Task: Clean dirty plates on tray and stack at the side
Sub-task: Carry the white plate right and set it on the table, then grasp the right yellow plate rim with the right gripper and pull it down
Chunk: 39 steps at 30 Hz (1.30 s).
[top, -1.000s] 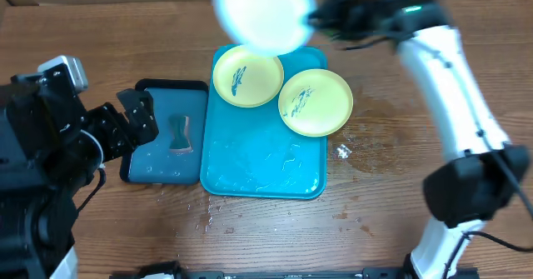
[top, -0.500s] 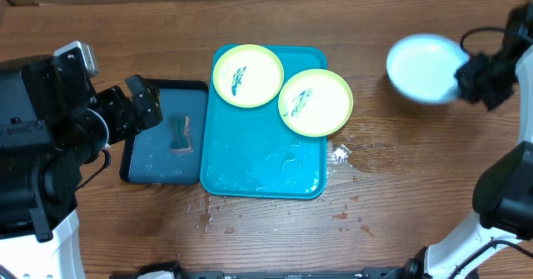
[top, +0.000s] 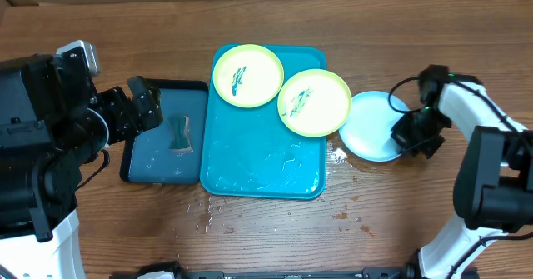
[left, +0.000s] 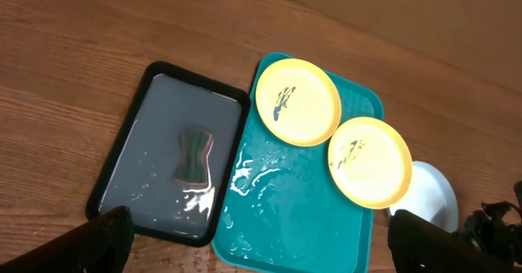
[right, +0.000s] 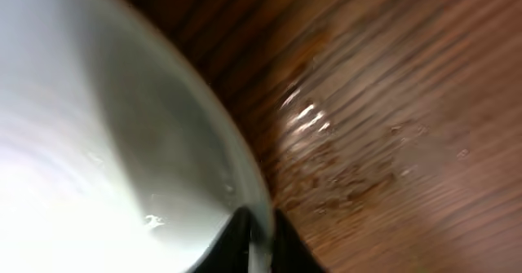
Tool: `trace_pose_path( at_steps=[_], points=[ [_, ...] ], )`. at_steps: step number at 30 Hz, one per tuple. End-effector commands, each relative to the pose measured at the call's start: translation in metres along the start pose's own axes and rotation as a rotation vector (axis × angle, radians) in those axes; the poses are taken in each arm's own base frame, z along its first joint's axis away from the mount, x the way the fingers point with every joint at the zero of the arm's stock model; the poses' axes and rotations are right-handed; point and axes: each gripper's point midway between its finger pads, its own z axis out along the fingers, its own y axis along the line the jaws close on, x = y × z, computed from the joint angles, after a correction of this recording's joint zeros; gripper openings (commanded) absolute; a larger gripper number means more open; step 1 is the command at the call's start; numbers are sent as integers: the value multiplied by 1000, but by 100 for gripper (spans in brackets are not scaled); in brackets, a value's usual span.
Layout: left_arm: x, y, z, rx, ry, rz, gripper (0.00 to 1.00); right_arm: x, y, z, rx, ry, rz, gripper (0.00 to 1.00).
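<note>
Right gripper (top: 410,134) pinches the rim of the light blue plate (top: 371,127), just right of the cyan tray (top: 258,166); two yellow-green plates (top: 247,75), both scribbled, sit on the tray; left gripper (top: 141,104) hangs spread wide near the black tray (top: 158,166).

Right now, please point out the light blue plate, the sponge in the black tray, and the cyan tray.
light blue plate (top: 371,127), overhead view, on its pale centre.
sponge (left: 194,154), left wrist view, on its narrow waist.
cyan tray (top: 250,158), overhead view, on its bare wet floor.
</note>
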Motion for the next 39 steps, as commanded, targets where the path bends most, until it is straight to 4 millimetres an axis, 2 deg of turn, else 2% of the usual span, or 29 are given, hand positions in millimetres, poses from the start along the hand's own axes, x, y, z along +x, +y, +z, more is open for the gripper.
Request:
trace_pose_path(
  at_steps=[1,2,5,7,11,15,18,21,23,25,26,28,29,31,33,34,35,37,38,39],
  points=[
    [-3,-4,-5,15,-17,37,100,16,2,5,60,-6,-48,44],
    [-3,-4,-5,15,-17,37,100,16,4,1,62,-19,-58,54],
    [-3,-4,-5,14,-17,44,100,12,17,-20,24,-79,-89,58],
    [-3,-4,-5,14,-17,52,100,6,29,-39,-34,-128,-127,57],
    [-3,-4,-5,15,-19,59,100,1,83,-84,-268,-235,-388,46],
    [-4,-4,-5,15,-20,60,100,4,130,-104,-455,-301,-543,40],
    [-3,-4,-5,16,-18,60,100,3,156,-99,-464,-395,-608,41],
    [-3,-4,-5,15,-16,59,100,-4,158,-85,-366,-463,-617,55],
    [-2,-4,-5,14,-13,58,100,-8,156,-73,-302,-491,-619,59],
    [-1,-4,-5,14,-11,58,100,-6,157,-61,-281,-481,-629,59],
    [-1,-4,-5,13,-10,58,100,-4,158,-57,-280,-471,-634,57],
    [-1,-3,-5,12,-9,58,100,1,157,-50,-271,-446,-643,36],
    [-1,-3,-5,12,-8,58,100,4,157,-48,-268,-434,-640,31],
    [-1,-3,-5,12,-8,58,100,9,159,-47,-288,-415,-649,31],
    [-1,-3,-5,12,-8,58,100,12,159,-47,-297,-399,-652,18],
    [-1,-3,-5,12,-8,59,99,13,159,-46,-295,-396,-648,16],
    [0,-3,-5,12,-6,61,100,13,158,-46,-297,-393,-633,18],
    [1,-3,-5,10,-2,67,100,11,160,-46,-301,-400,-630,39],
    [1,-3,-5,10,0,67,100,10,162,-47,-305,-408,-630,39],
    [2,-3,-5,10,1,67,100,8,164,-48,-313,-419,-631,33]
  ],
)
